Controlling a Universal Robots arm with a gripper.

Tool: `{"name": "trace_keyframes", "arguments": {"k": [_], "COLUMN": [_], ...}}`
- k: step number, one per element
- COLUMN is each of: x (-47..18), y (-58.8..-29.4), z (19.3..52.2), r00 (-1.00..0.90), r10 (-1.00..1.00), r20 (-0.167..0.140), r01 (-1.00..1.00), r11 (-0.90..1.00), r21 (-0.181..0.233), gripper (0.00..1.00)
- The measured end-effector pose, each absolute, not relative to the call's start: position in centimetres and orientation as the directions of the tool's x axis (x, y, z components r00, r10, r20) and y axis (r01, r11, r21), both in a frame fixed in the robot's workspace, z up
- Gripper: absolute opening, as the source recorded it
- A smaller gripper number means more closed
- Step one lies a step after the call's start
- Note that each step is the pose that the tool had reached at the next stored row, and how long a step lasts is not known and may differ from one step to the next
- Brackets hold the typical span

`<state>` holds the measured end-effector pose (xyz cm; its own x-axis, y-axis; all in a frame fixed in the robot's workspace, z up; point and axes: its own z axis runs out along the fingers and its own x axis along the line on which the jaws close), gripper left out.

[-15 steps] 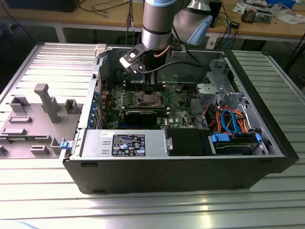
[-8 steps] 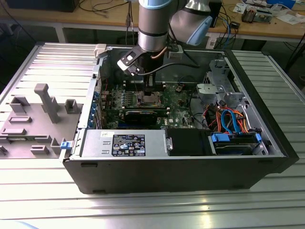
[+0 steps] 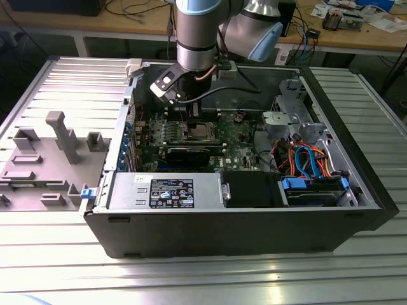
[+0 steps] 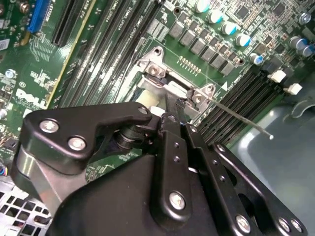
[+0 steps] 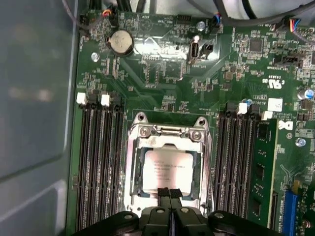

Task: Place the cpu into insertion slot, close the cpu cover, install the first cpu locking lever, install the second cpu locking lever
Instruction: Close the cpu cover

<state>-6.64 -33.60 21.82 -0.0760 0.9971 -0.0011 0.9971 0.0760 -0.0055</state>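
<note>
The cpu (image 5: 167, 171) lies silver side up in the insertion slot (image 3: 200, 132) on the green board. The cpu cover (image 5: 132, 167) is down over it, and the chip shows through its square window. My gripper (image 5: 170, 194) is shut, its two black fingers pressed together with nothing between them. The tips stand at the cover's edge farthest from its hinge (image 5: 165, 131). In the second wrist view a thin metal lever rod (image 4: 246, 122) sticks out slantwise from the socket's corner, beside my gripper (image 4: 172, 112). In the exterior view my gripper (image 3: 194, 117) hangs right above the socket.
Long black memory slots (image 5: 98, 162) flank the socket on both sides. The open case holds a black card (image 3: 191, 153), a silver power-supply box (image 3: 165, 189), and a blue drive bay (image 3: 315, 189) with cables. Grey fixtures (image 3: 60, 136) stand on the table at the exterior view's left.
</note>
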Motion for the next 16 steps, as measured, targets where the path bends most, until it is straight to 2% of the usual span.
{"name": "trace_keyframes", "arguments": {"k": [16], "x": [-6.8], "y": [-33.6], "z": [20.4], "r00": [-0.076], "r10": [0.997], "r20": [0.014], "r01": [0.997], "r11": [0.076], "r21": [-0.004], "gripper": [0.11]}}
